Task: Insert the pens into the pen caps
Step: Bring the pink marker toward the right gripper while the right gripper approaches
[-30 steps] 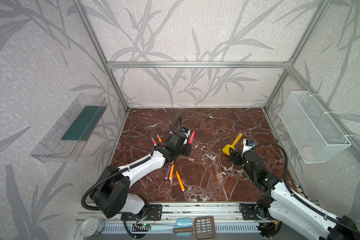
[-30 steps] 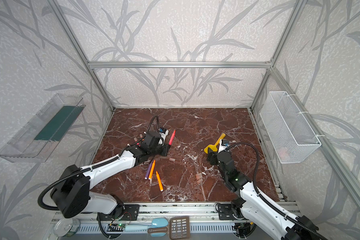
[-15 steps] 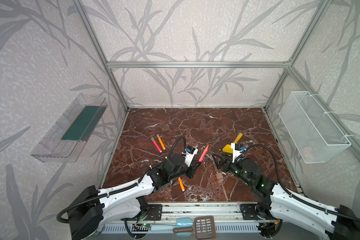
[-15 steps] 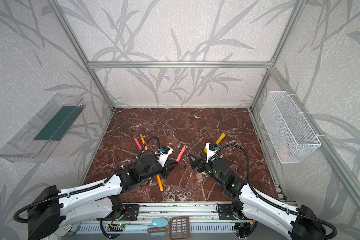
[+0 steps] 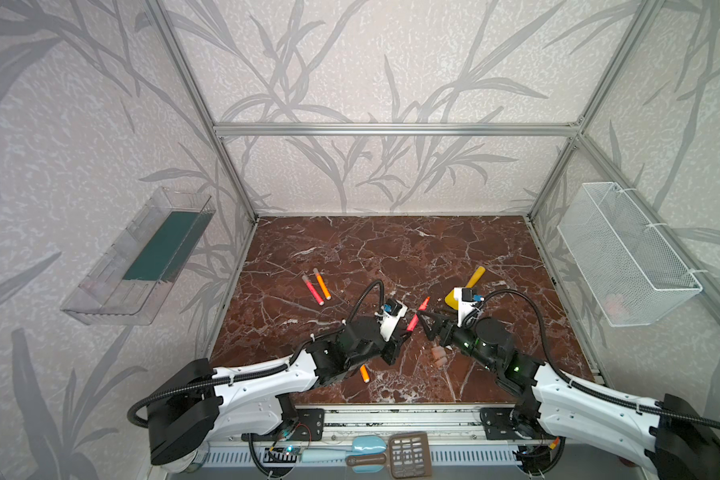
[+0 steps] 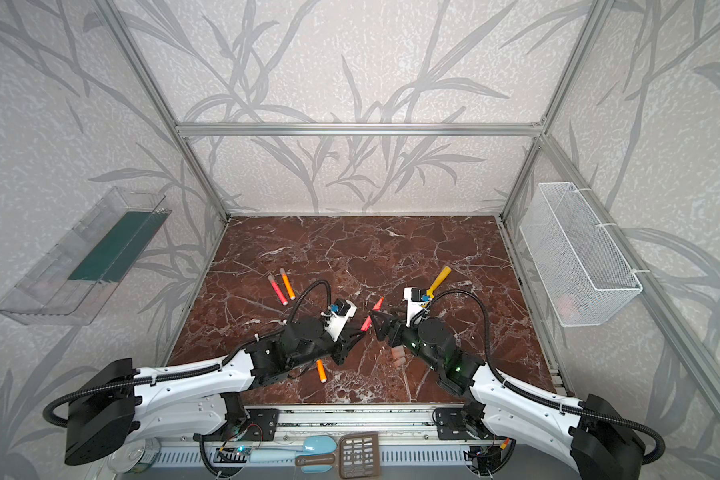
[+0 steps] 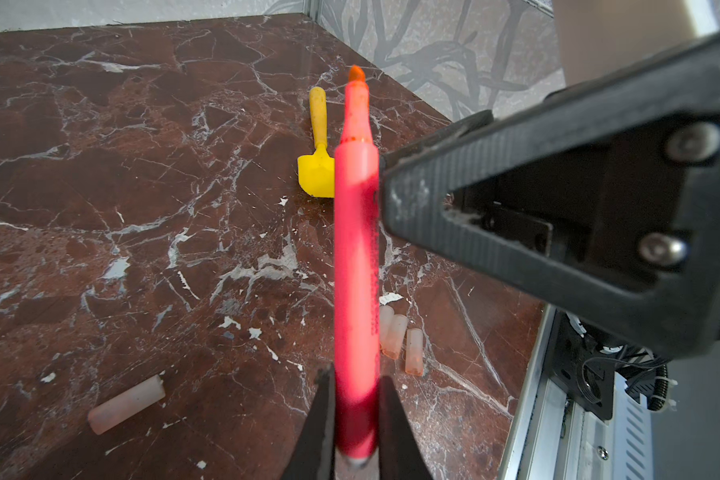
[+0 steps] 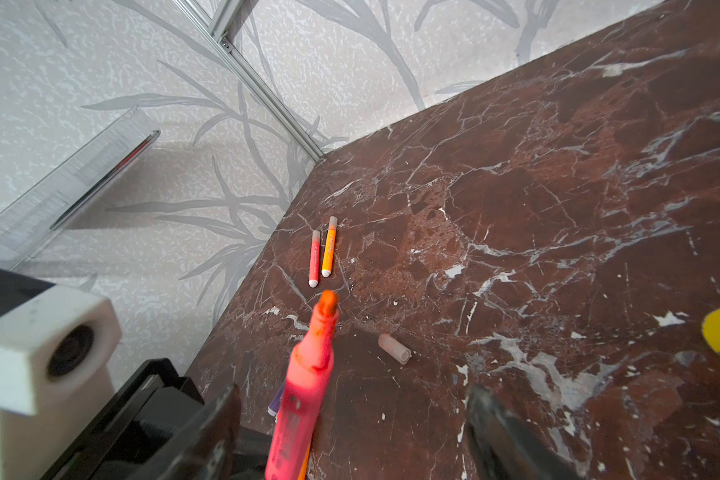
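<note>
My left gripper [image 7: 355, 378] is shut on the lower end of a red-pink pen [image 7: 356, 257], which hangs over the table's middle [image 5: 416, 318] with its bare orange tip up. My right gripper [image 8: 350, 399] is open and faces it, one finger [image 7: 558, 199] right beside the barrel; the pen [image 8: 304, 386] stands between its spread fingers, nearer one of them. Three pen caps [image 7: 395, 336] lie together under the grippers [image 5: 438, 354]; a single pen cap [image 8: 395, 349] lies apart. A red-pink pen [image 5: 312, 289] and an orange pen [image 5: 321, 283] lie side by side at the left.
A yellow spatula [image 5: 470, 282] lies behind the right gripper. Another orange pen [image 5: 364, 373] pokes out from under the left arm, and a purple pen [image 8: 276, 401] shows beside it. A wire basket [image 5: 624, 257] hangs on the right wall, a clear bin [image 5: 142, 257] on the left.
My left arm has carried the red-pink pen a little to the right, to the table's middle. My right gripper has swung left to meet it, and its fingers have narrowed slightly.
</note>
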Controlling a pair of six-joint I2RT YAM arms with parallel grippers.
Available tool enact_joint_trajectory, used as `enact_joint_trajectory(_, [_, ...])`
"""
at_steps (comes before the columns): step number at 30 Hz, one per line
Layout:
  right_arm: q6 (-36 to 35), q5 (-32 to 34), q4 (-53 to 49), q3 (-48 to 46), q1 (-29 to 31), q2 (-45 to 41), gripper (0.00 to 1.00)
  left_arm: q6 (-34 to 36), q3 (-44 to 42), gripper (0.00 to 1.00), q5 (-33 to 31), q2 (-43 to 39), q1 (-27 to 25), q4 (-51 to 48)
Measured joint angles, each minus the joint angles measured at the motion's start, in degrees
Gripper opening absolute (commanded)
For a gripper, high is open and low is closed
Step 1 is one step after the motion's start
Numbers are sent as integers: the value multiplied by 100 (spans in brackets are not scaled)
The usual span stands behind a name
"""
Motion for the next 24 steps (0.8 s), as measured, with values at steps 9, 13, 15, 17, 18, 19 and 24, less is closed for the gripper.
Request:
enact_joint_trajectory(9, [188, 7, 289, 11, 7, 313, 63, 42, 2, 0, -131, 0, -138, 7])
enact_joint_trajectory(13, [225, -50, 391, 46, 11, 461, 55, 55, 2, 0, -170, 11, -153, 9])
enact_joint_trajectory(15, [247, -111, 428, 83, 11, 531, 46, 70, 4, 0, -170, 68, -155, 22])
enact_joint_trajectory(17, [260, -162, 424, 136, 11, 590, 39, 98, 28, 0, -168, 173, -160, 13])
enact_joint_trajectory(18, [264, -173, 424, 155, 11, 610, 37, 116, 61, 0, -168, 245, -164, 9])
enact_joint_trajectory(19, [260, -186, 426, 164, 11, 616, 36, 136, 98, 0, -168, 313, -170, 9])
enact_joint_trajectory(24, [236, -186, 415, 168, 11, 632, 25, 175, 221, 0, -162, 544, -184, 44])
